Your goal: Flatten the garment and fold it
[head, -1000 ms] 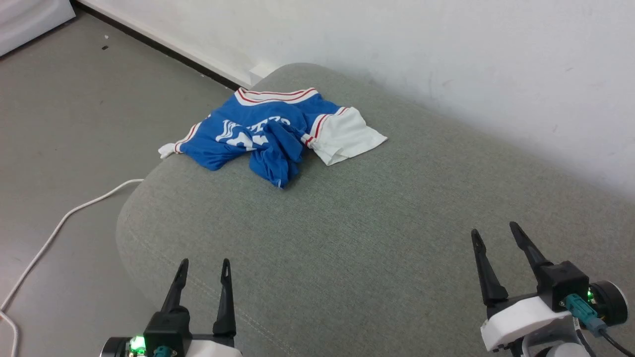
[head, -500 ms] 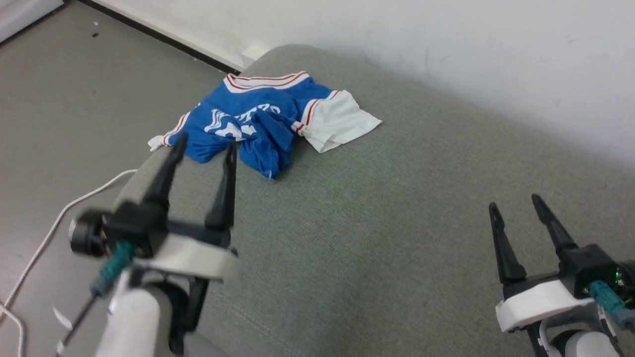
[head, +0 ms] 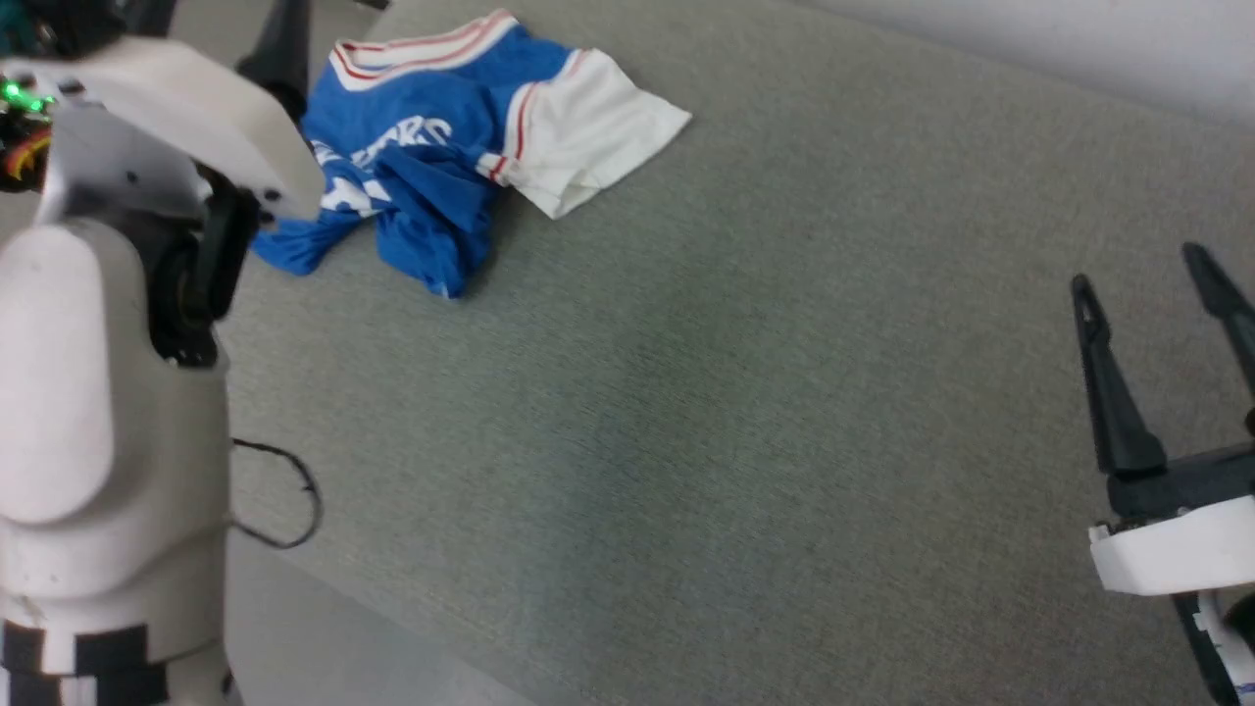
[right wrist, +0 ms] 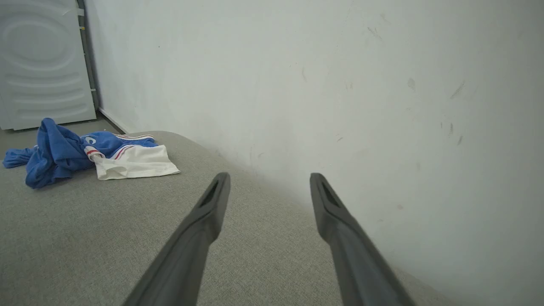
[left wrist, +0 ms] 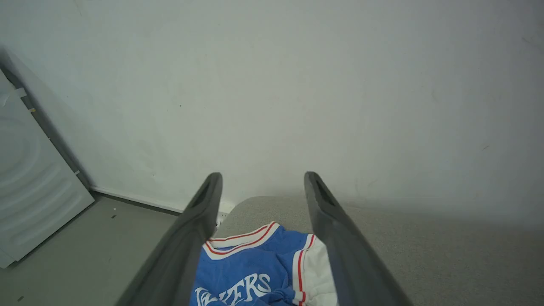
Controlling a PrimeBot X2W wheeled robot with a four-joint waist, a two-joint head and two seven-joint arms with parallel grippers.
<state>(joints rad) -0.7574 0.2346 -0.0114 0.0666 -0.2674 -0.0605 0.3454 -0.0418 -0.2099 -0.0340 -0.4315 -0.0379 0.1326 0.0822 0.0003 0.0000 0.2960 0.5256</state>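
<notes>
1. Since a second ago the left arm has lifted from the lower left corner of the head view to the upper left. Its pale forearm (head: 88, 392) now stands tall there, with the wrist beside the garment (head: 431, 167). The whole picture has slid too, so the camera has turned. The garment lies crumpled as before.
2. Nearest, the right gripper (head: 1135, 267) hovers over bare grey cushion (head: 735, 343) at the head view's right edge. Its two dark fingers are spread apart with nothing between them, well apart from the garment.
3. A thin black cable (head: 294, 490) loops beside the left forearm.
4. The left gripper (left wrist: 262, 176) is spread just as wide and holds nothing. In its wrist view the garment (left wrist: 250, 272) shows between and below the fingers, not touched.
5. The garment rests at the far left end of the cushion, near its rounded edge.
6. It is royal blue with white lettering, bunched into folds at its near side. One white sleeve with red-and-white trim lies flat toward the robot's right (right wrist: 63, 153).
7. The striped collar is at the far side, so the top points away from the robot. The long axis runs left to right, from the blue bunch to the white sleeve.
8. Beyond are the grey floor (left wrist: 85, 255), a white wall (left wrist: 297, 85) and a ridged white panel (right wrist: 42, 63).
</notes>
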